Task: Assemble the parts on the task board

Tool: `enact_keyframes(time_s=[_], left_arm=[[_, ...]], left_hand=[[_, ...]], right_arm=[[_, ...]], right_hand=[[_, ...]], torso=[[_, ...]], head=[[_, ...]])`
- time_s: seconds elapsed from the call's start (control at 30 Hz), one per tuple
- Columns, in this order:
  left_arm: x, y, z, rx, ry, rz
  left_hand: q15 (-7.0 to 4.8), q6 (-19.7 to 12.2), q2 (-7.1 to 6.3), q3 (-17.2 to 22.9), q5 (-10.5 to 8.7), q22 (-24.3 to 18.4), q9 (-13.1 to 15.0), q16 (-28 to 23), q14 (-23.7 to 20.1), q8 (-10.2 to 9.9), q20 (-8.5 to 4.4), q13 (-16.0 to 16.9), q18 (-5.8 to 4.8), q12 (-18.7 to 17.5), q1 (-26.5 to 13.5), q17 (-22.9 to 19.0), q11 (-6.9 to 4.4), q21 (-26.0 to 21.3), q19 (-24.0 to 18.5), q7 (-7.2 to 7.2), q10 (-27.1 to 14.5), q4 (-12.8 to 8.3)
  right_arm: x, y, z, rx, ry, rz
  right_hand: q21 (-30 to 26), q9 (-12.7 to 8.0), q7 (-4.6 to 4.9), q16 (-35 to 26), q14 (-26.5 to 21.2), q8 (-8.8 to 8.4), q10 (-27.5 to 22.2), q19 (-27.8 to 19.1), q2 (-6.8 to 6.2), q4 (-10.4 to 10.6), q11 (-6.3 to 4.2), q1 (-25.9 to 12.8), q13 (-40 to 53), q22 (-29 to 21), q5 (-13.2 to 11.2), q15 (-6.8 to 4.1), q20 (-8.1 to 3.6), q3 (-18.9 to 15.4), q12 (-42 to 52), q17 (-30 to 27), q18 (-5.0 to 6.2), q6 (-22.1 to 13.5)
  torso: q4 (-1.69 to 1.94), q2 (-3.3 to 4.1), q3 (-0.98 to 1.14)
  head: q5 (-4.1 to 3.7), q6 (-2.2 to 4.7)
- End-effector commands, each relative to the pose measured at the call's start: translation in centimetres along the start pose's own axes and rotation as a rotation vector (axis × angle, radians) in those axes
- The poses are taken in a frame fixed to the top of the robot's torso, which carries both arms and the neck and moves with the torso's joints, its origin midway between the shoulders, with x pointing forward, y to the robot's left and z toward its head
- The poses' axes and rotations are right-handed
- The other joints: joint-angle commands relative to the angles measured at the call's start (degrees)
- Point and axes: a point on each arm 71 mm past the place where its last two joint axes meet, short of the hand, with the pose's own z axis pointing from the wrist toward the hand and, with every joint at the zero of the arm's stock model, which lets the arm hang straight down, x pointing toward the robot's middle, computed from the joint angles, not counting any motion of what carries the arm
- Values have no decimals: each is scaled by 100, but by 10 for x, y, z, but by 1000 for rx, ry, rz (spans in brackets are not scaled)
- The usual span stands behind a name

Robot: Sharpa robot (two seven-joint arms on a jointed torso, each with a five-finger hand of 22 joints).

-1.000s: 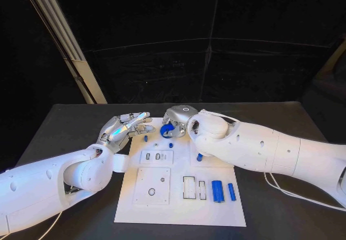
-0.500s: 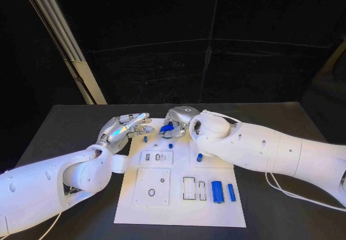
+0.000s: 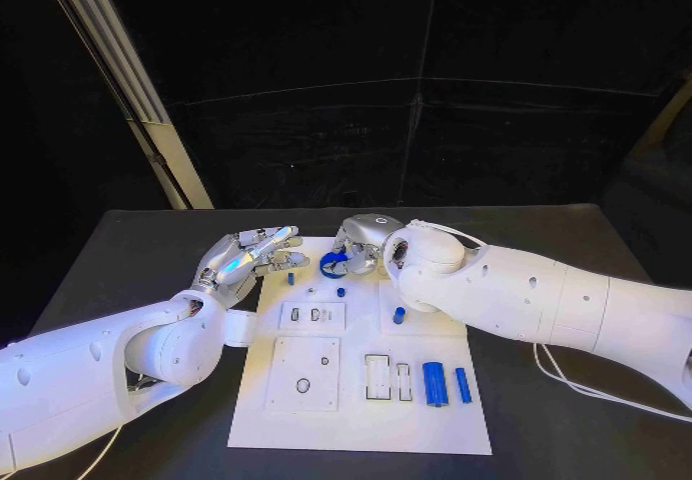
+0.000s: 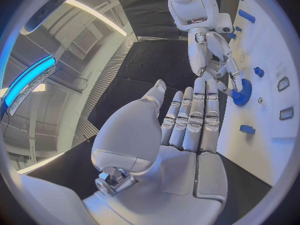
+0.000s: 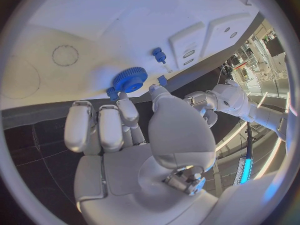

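At the same height as a second ago, the blue gear [image 3: 335, 263] now sits close over the far end of the task board [image 3: 361, 425], pinched on edge by the right hand [image 3: 361, 243]. Small blue pegs [image 3: 342, 292] stand just beside it. Nearby, the left hand [image 3: 248, 255] hovers with fingers [image 4: 195, 116] straight, holding nothing, over the desk [image 3: 116, 260].

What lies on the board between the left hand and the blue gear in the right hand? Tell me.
In the head view, one small blue peg stands on the white task board, between the left hand and the blue gear held by the right hand.
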Motion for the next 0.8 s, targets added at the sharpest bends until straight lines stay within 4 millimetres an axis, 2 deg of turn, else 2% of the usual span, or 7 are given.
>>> enact_keyframes(time_s=[0.03, 0.17, 0.3, 0.37, 0.53, 0.67, 0.8], left_arm=[[1, -1, 0, 7, 13, -6], [1, -1, 0, 7, 13, -6], [-1, -2, 0, 9, 12, -6], [-2, -2, 0, 10, 11, -6], [-4, -3, -1, 14, 4, -3], [-6, -3, -2, 16, 1, -1], [-6, -3, -1, 17, 0, 0]], left_hand=[[2, 2, 30, -2, -14, -11, -6, -20, 30, -33, 21, -6, 82, -25, 24, 7, 25, -33, 38, 40, 2, -38], [2, 2, 30, -2, -14, -11, -6, -20, 30, -33, 21, -6, 82, -25, 24, 7, 25, -33, 38, 40, 2, -38], [2, 2, 31, -2, -14, -11, -6, -21, 30, -34, 21, -6, 82, -26, 25, 7, 25, -34, 38, 41, 1, -39], [3, 1, 35, 0, -13, -13, -5, -23, 30, -36, 22, -6, 82, -29, 29, 8, 26, -35, 38, 41, -1, -44], [2, 17, 45, 3, -14, -17, -2, -31, 32, -34, 23, -2, 83, -26, 31, 12, 17, -40, 41, 25, 17, -53], [1, 22, 47, 4, -13, -19, -1, -33, 32, -33, 23, -2, 83, -26, 32, 13, 15, -42, 41, 19, 23, -57], [1, 22, 47, 4, -13, -19, -1, -33, 32, -33, 23, -2, 83, -26, 32, 13, 15, -42, 41, 19, 23, -57]], right_arm=[[-6, 3, -1, -44, -68, 31], [-16, 3, -6, -123, -188, 92], [-24, -3, -16, -219, -279, 199], [-27, -13, -22, -238, -289, 262], [-32, -49, -43, -218, -256, 428], [-36, -79, -60, -188, -240, 540], [-40, -112, -79, -133, -233, 600]], right_hand=[[21, -5, 14, 34, 97, -27, 52, 49, 3, -13, -4, 138, 37, 10, 65, -6, -4, -50, 46, 18, -107, 2], [23, -4, 8, 38, 96, -22, 66, 49, 78, 2, -9, 240, 62, 13, -39, -9, -7, -94, 68, 16, -107, 29], [-94, -5, 3, -130, 18, -26, -32, -112, 156, -119, -16, 587, -47, -253, 30, -16, -8, -79, -68, -297, -56, 51], [-149, 4, -9, -212, -15, -1, -87, -183, 147, -169, -27, 701, -121, -371, -44, -23, -10, -96, -154, -440, -32, 103], [-329, -7, -11, -499, -117, -16, -282, -387, 68, -372, -33, 1054, -398, -721, -439, -32, -25, -178, -477, -891, 33, 94], [-720, -15, 2, -990, -288, -51, -784, -797, 9, -599, -31, 1431, -1128, -1430, -831, -25, -21, -225, -1303, -1598, 162, 23], [-820, -8, -24, -1127, -283, -39, -878, -841, 9, -834, -58, 1789, -1357, -1563, -957, -57, -47, -149, -1550, -1742, 181, 46]], torso=[[-2, -6, 6], [-2, -8, -2], [-32, -20, 15], [-36, -24, 19], [-63, -50, 20], [-114, -75, 44], [-160, -100, 74]], head=[[-1, -1], [-9, 3], [42, 31], [36, 39], [-9, 34], [-44, 30], [-85, 45]])
